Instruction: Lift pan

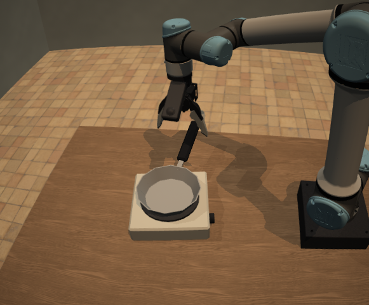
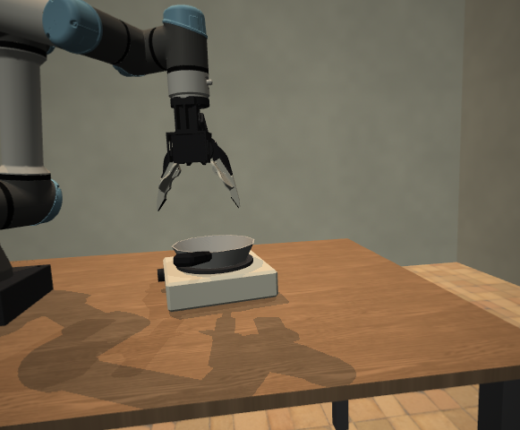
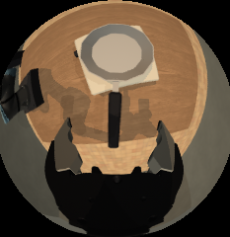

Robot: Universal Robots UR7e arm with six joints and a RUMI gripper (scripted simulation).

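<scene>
A grey pan [image 1: 167,193] sits on a cream hot plate in the middle of the wooden table. Its black handle [image 1: 187,141] sticks out toward the table's far edge. My gripper [image 1: 181,126] hangs open and empty well above the handle, fingers pointing down. In the exterior view the gripper [image 2: 198,200] is clearly higher than the pan [image 2: 213,252]. In the wrist view the handle [image 3: 114,118] runs between my two open fingers, with the pan [image 3: 116,54] beyond it.
The arm's black base [image 1: 335,216] stands on the table at the right. A small black knob [image 1: 211,218] sticks out of the hot plate's right side. The table's far edge lies just under the gripper.
</scene>
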